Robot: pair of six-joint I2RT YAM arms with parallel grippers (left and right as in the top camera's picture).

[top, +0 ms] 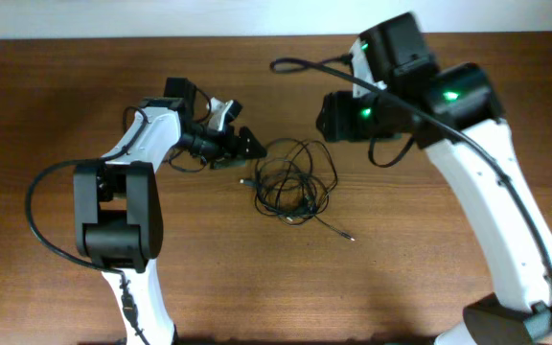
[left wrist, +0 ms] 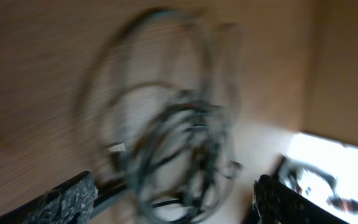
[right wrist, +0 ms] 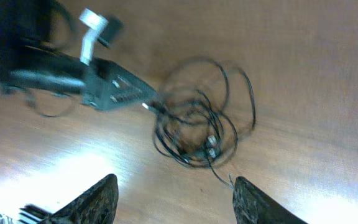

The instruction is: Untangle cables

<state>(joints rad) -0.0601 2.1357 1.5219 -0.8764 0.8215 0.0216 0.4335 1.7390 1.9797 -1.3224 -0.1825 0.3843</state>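
The wooden table (top: 65, 57) carries one tangled bundle of cables (top: 293, 177) at its middle. The bundle is roughly round, and one loose end (top: 338, 230) trails off to the right. Of the two grippers, the left gripper (top: 250, 144), jaws spread, sits just beside the bundle. The right gripper (right wrist: 174, 182), also spread, is farther away. I cannot count the cords.

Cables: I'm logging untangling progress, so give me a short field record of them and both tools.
cables: one loose tangled bundle lying mid-table
stray end: one strand trailing out of the bundle toward the robot's right
left tool: open, at the bundle's left edge
right tool: open, apart from the bundle, holding nothing
left wrist view: blurred
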